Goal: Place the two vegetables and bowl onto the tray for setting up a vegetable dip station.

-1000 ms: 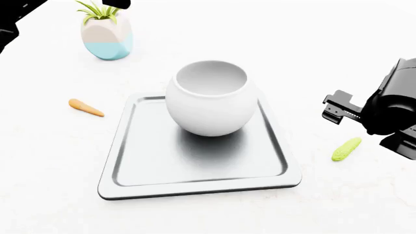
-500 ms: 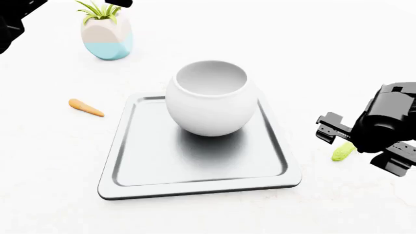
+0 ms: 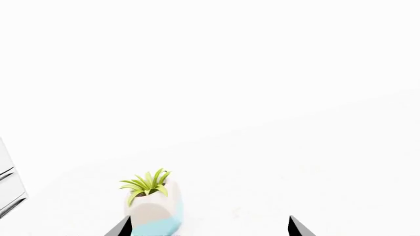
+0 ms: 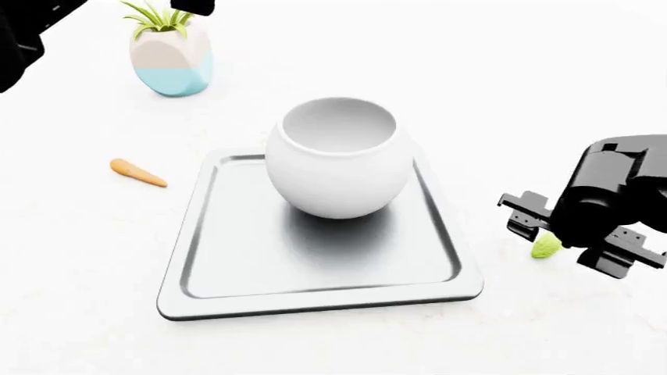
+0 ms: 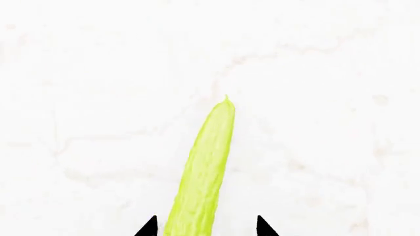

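The white bowl [image 4: 339, 156] stands on the back half of the silver tray [image 4: 312, 301]. An orange carrot [image 4: 137, 173] lies on the white table left of the tray. Right of the tray lies the yellow-green cucumber [image 4: 544, 248], mostly hidden under my right gripper [image 4: 571, 238]. In the right wrist view the cucumber [image 5: 203, 172] runs lengthwise between the tips of the right gripper [image 5: 206, 228], which is open and apart from it on both sides. My left gripper [image 3: 208, 231] is open and empty, high at the back left, near the plant pot.
A white-and-blue pot with a green plant [image 4: 171, 55] stands at the back left, and in the left wrist view the pot [image 3: 154, 209] sits beside one fingertip. The left arm [image 4: 21, 35] shows black at the top left corner.
My right gripper has come down and to the left over the cucumber, which now shows only at one end. Bowl, tray and carrot have not moved.
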